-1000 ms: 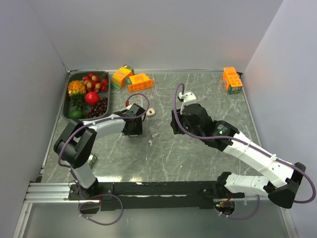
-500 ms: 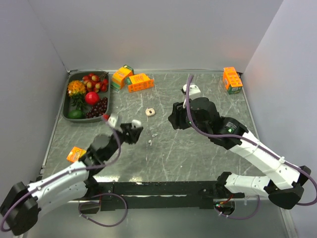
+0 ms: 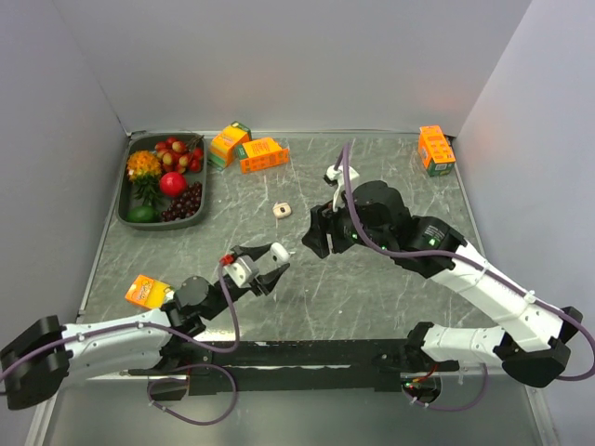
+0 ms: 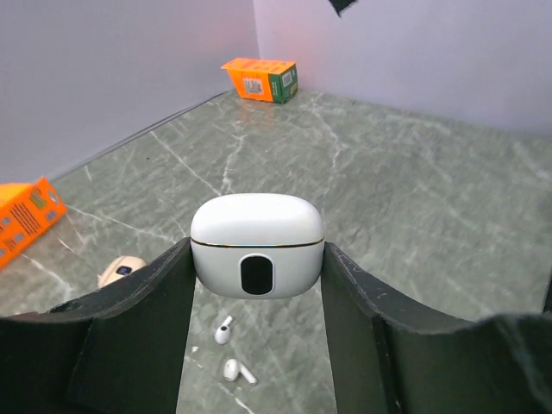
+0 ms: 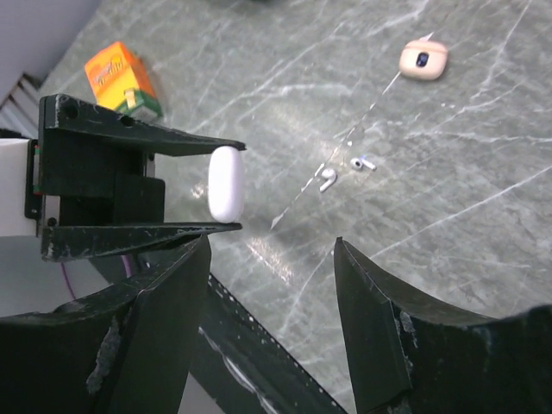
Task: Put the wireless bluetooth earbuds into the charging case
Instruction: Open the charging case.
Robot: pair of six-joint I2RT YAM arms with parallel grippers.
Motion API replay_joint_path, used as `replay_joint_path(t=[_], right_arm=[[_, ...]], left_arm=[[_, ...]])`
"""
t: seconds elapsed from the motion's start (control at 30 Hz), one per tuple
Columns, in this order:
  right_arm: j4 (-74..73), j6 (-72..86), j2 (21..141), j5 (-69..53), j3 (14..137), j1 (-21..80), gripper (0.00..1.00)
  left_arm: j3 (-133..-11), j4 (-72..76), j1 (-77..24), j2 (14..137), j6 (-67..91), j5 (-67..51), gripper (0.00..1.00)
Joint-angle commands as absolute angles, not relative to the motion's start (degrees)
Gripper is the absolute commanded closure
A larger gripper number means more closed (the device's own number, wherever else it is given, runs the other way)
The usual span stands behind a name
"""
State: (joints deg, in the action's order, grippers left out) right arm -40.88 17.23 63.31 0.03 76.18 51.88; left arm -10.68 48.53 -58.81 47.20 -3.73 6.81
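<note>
My left gripper (image 4: 257, 252) is shut on the closed white charging case (image 4: 257, 246), held by its sides above the marble table; from above the case (image 3: 279, 251) shows at the fingertips, near the table's middle. Two white earbuds (image 4: 223, 329) (image 4: 235, 371) lie on the table just below and beyond the case. In the right wrist view the same earbuds (image 5: 328, 178) (image 5: 363, 162) lie beside the held case (image 5: 226, 183). My right gripper (image 5: 270, 250) hangs open and empty above the table, a short way right of the case, and seen from above it (image 3: 314, 240) faces the left one.
A small tan case (image 3: 282, 210) lies beyond the earbuds. A dark tray (image 3: 124, 200) of fruit sits back left, with orange boxes (image 3: 264, 154) to its right. Another orange box (image 3: 435, 149) stands back right and one (image 3: 144, 291) lies near the left arm.
The left arm turned its gripper level and lifted the white case. The right gripper shifted left toward it and its jaws opened wider.
</note>
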Motion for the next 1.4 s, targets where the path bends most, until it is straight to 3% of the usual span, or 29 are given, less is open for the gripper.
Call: replay_joint_path(t=[0.0,0.23,1.37], right_arm=[[-42.27,14.94,64.59,-1.14,76.99,53.26,0.32],[-43.41,13.18,67.41,-1.41,78.57,56.34,0.3],[-41.05,13.54,72.6,-0.09,77.52,56.87,0.27]], left_arm=[[-13.88,55.37,-63.63,51.67,-13.44,11.33,0.99],[-16.35,56.42,-66.0,55.98,-16.0,12.74,0.99],[-16.35,52.12,-69.43,52.38,-17.58,15.47,0.99]])
